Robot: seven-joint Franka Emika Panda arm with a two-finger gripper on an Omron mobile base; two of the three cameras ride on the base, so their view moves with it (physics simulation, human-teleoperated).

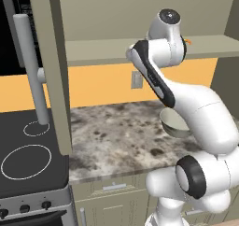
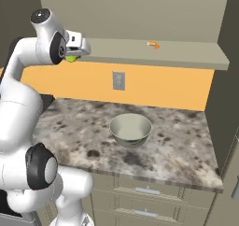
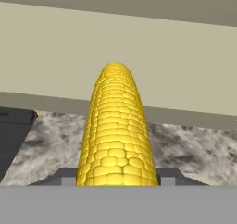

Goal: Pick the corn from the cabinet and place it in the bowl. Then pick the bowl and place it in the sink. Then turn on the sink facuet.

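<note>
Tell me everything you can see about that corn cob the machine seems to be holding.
The corn is a bright yellow cob with neat rows of kernels, tapering to a rounded tip that points away from the hand camera. The end effector grips its base. In the right base view a green end peeks out beneath the hand, level with the cabinet shelf, above the counter.

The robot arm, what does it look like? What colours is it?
The arm is glossy white with fat rounded segments, and black bands ring its joints. A black stripe runs along one link. The end effector is a small pale grey block with dark finger tips.
</note>
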